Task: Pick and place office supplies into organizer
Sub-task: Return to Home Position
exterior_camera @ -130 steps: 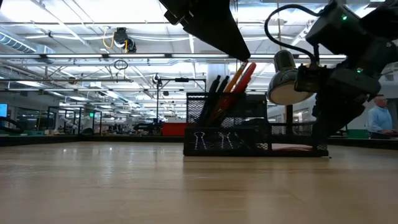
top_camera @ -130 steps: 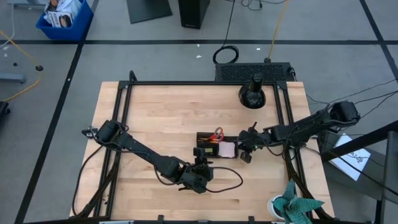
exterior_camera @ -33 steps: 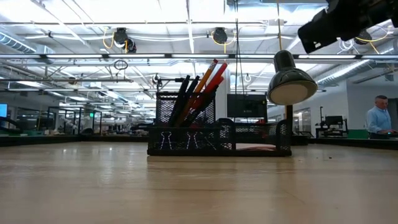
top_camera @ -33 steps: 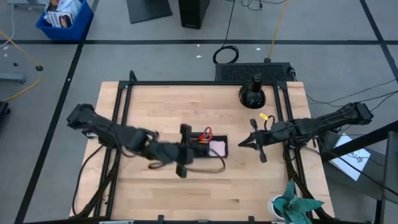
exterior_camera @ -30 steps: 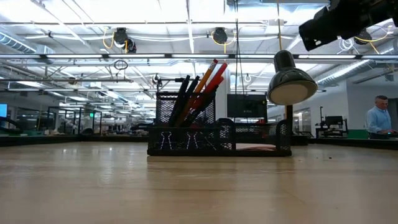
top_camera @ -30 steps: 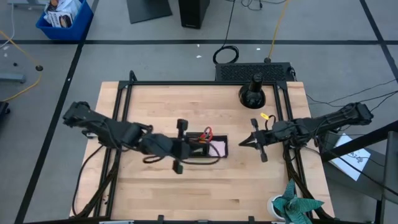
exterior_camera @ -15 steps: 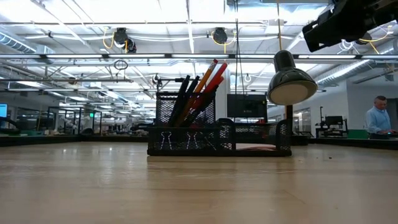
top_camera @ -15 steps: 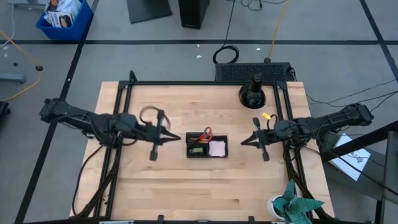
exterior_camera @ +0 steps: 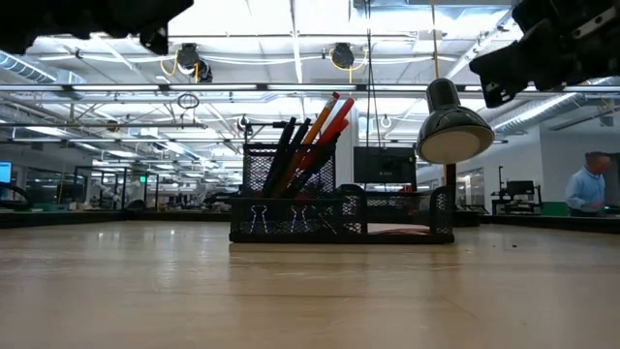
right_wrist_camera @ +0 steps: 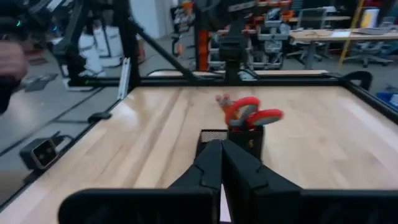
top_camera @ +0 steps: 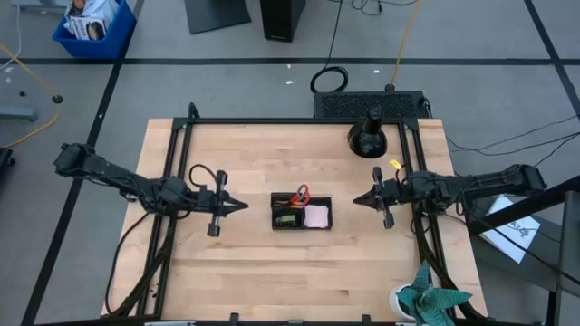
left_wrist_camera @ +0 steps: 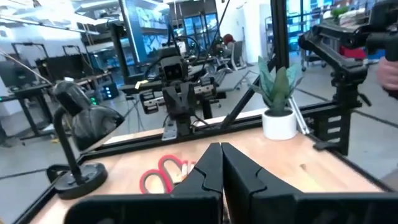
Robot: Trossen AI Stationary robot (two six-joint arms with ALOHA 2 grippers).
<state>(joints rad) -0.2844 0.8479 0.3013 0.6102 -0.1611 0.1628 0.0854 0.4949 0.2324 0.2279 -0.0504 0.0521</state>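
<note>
The black mesh organizer (top_camera: 302,211) stands in the middle of the table. Red-handled scissors (right_wrist_camera: 252,113), an orange pencil and black pens (exterior_camera: 308,143) stand slanted in its taller part, a pink sticky-note pad (top_camera: 316,215) lies in the lower part, and binder clips (exterior_camera: 291,218) hang on its wall. My left gripper (top_camera: 243,206) is shut and empty, level, left of the organizer, pointing at it. My right gripper (top_camera: 354,200) is shut and empty, level, right of the organizer, pointing at it. Each wrist view shows its shut fingers (left_wrist_camera: 221,163) (right_wrist_camera: 221,158).
A black desk lamp (top_camera: 369,136) stands at the table's far right. A teal paper plant in a white cup (top_camera: 426,299) stands at the near right corner. Bare wood (top_camera: 236,267) lies around the organizer. A person (exterior_camera: 586,184) is in the room beyond.
My left gripper has drawn back from beside the organizer toward the table's left edge, rising and tipping level, now shut. My right gripper has risen and levelled off. The organizer and its contents have shifted a little left.
</note>
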